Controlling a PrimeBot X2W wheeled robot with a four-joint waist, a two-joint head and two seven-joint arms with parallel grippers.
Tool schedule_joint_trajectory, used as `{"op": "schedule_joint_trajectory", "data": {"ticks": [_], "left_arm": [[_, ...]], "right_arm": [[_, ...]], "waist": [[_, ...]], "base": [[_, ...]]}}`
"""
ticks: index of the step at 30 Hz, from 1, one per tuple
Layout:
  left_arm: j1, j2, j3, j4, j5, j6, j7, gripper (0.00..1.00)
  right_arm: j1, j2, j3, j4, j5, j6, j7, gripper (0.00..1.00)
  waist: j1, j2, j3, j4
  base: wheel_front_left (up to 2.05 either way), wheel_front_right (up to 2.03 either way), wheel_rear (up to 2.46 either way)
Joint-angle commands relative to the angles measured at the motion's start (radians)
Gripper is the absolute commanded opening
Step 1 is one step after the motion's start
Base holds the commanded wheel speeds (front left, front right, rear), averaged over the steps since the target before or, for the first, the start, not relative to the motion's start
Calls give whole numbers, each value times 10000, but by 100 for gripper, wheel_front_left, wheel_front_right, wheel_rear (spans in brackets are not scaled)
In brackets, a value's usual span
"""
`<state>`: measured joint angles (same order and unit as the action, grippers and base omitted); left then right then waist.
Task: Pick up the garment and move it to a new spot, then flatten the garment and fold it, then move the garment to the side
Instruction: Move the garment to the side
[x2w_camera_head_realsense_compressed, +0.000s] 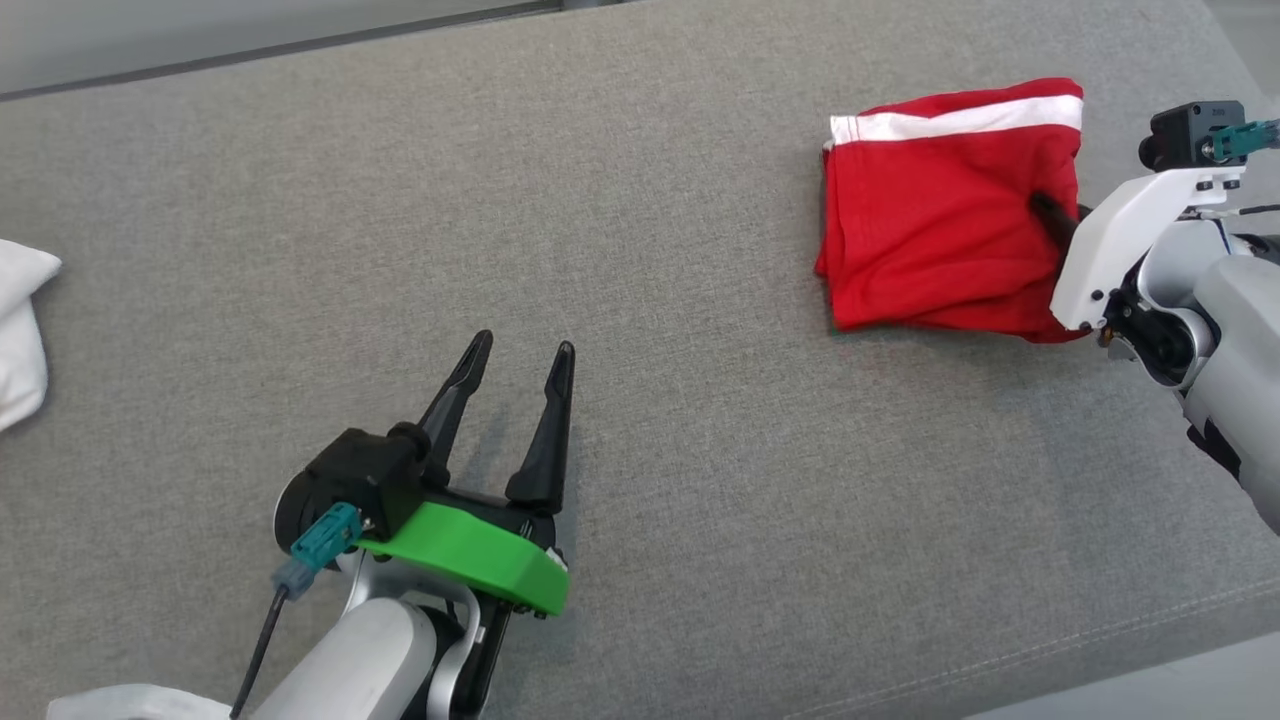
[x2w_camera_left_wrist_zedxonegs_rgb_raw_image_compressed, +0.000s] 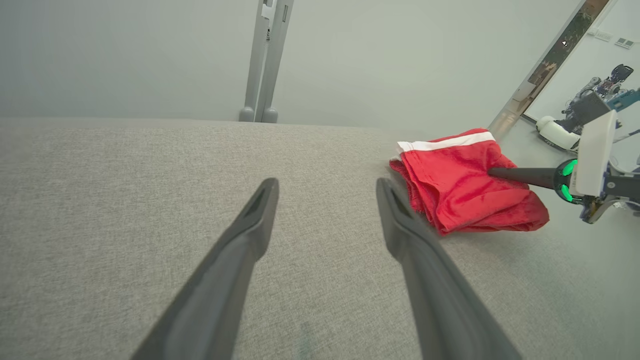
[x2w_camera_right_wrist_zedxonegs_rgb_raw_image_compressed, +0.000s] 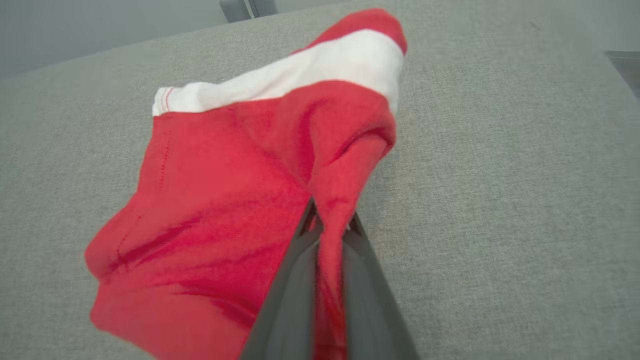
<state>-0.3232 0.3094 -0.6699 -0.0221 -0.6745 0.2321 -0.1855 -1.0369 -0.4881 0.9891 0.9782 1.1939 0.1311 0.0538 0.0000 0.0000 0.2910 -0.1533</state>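
Toward the right of the bench (x2w_camera_head_realsense_compressed: 650, 180), my right gripper (x2w_camera_right_wrist_zedxonegs_rgb_raw_image_compressed: 330, 222) pinches a ridge of the folded garment (x2w_camera_head_realsense_compressed: 930, 240), ready to carry it aside; my left gripper (x2w_camera_head_realsense_compressed: 522, 358) hangs wide open, empty.

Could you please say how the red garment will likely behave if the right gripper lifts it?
Probably floppy: the garment puckers into a ridge where the right gripper pinches it. Its stacked folds may well fall open when lifted. It looks thin, so likely light.

The left gripper (x2w_camera_head_realsense_compressed: 526, 342) hangs at the lower left, its fingers (x2w_camera_head_realsense_compressed: 545, 430) spread wide, pointing forward. The right gripper (x2w_camera_head_realsense_compressed: 1042, 203) reaches in from the right, pinched tight on the garment (x2w_camera_head_realsense_compressed: 930, 240).
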Motion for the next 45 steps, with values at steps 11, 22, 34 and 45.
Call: {"op": "schedule_joint_trajectory", "data": {"ticks": [11, 22, 34, 45], "left_arm": [[-548, 149, -142, -334, 377, 111, 152, 100], [-858, 376, -191, -839, 667, 288, 400, 100], [-1178, 355, -318, -918, 838, 327, 555, 100], [-1148, 395, -298, -857, 785, 409, 505, 100]], "right_arm": [[-613, -145, 213, 909, -722, -7, -726, 0], [-1778, -890, 305, 2629, -1541, -9, -1299, 0], [-2522, -1600, 268, 3117, -2407, -10, -1469, 99], [-2457, -1764, -369, 3120, -3360, -10, -2334, 100]], "waist": [[0, 0, 940, 195], [0, 0, 1723, 754], [0, 0, 2140, 1241], [0, 0, 2013, 1089]], "base": [[0, 0, 0], [0, 0, 0], [0, 0, 0], [0, 0, 0]]}}
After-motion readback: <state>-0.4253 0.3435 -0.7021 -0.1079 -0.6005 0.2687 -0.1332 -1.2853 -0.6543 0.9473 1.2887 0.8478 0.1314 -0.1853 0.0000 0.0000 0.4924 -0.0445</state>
